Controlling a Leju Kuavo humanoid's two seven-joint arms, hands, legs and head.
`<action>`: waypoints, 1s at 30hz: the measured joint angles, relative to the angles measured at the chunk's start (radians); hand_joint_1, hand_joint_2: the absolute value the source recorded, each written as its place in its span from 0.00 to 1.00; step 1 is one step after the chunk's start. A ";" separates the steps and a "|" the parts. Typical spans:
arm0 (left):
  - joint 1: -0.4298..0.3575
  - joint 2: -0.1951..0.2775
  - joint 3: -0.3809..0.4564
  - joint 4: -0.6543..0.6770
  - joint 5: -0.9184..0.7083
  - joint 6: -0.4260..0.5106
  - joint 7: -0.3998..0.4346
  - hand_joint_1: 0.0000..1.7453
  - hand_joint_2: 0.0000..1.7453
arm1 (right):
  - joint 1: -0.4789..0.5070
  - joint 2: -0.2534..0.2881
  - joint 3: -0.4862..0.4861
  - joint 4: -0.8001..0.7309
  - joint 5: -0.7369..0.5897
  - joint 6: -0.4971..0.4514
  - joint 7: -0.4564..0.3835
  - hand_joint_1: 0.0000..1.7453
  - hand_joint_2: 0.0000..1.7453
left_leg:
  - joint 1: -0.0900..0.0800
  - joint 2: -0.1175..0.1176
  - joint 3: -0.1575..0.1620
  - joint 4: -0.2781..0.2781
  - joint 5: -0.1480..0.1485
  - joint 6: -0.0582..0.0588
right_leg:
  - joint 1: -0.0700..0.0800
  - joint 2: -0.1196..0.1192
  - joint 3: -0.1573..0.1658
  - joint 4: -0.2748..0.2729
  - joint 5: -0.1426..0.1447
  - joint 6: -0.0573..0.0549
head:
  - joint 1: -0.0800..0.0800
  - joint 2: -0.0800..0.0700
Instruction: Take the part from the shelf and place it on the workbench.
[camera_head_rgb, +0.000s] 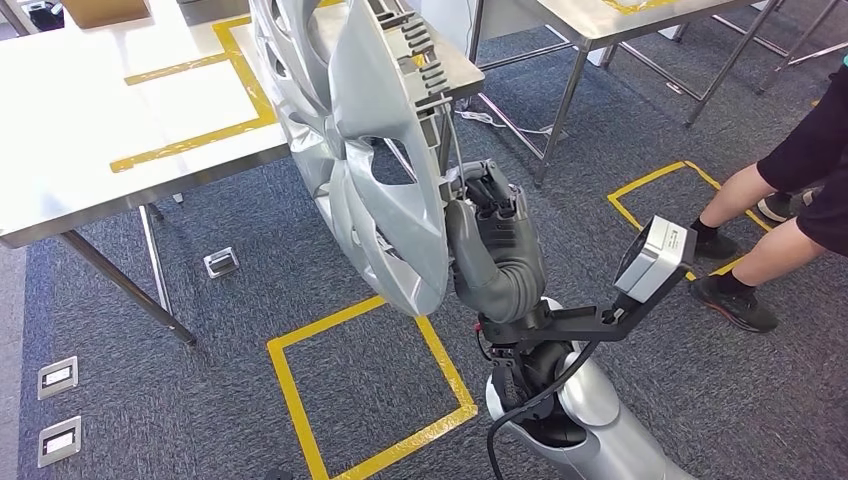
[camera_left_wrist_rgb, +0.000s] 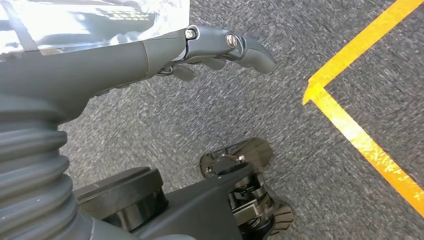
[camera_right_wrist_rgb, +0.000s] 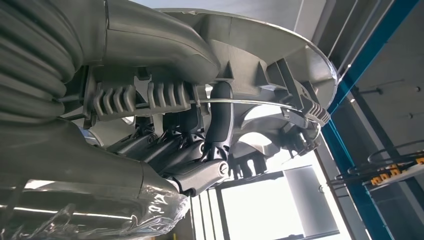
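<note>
The right robot hand (camera_head_rgb: 488, 222) clamped the rim of a large silver plastic wheel cover with curved spokes (camera_head_rgb: 385, 170), carrying it upright on edge above the grey carpeted floor (camera_head_rgb: 700, 400), with one edge overlapping the corner of a steel tabletop marked with yellow tape (camera_head_rgb: 80, 150). The disc stood nearly vertical, its glossy outer face turned toward the robot's left and its ribbed, clipped back toward the gripping hand; its long spread ran from high over the tabletop's corner down toward the floor. From the right wrist, dark fingers (camera_right_wrist_rgb: 220, 125) hooked over the cover's inner rim beside a thin wire ring (camera_right_wrist_rgb: 260, 101). The left robot hand (camera_left_wrist_rgb: 220, 47) hung over the carpet holding nothing, its fingers loosely curled and apart. Two yellow tape squares (camera_head_rgb: 370, 400) marked the floor, one before the robot and another (camera_head_rgb: 650, 190) near a person's legs and dark shoes (camera_head_rgb: 735, 300) at the right. Two more steel tables (camera_head_rgb: 620, 20) stood behind.
</note>
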 joint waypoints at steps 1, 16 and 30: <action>0.000 0.000 0.000 0.000 0.001 -0.003 0.001 0.00 1.00 | 0.000 0.000 0.000 0.000 0.000 0.000 0.000 1.00 1.00 | 0.000 0.000 0.000 0.000 0.000 0.000 | 0.000 0.000 0.000 0.000 0.000 0.000 | 0.000 0.000; 0.000 0.000 0.000 0.000 0.012 -0.011 0.006 0.00 1.00 | -0.005 0.000 0.005 0.014 -0.011 0.008 0.003 1.00 1.00 | 0.000 0.000 0.000 0.000 0.000 0.000 | 0.000 0.000 0.000 0.000 0.000 0.000 | 0.000 0.000; 0.000 0.000 0.000 0.000 0.017 -0.013 0.013 0.00 1.00 | -0.017 0.000 0.001 0.025 -0.018 0.003 -0.007 1.00 1.00 | 0.000 0.000 0.000 0.000 0.000 0.000 | 0.000 0.000 0.000 0.000 0.000 0.000 | 0.000 0.000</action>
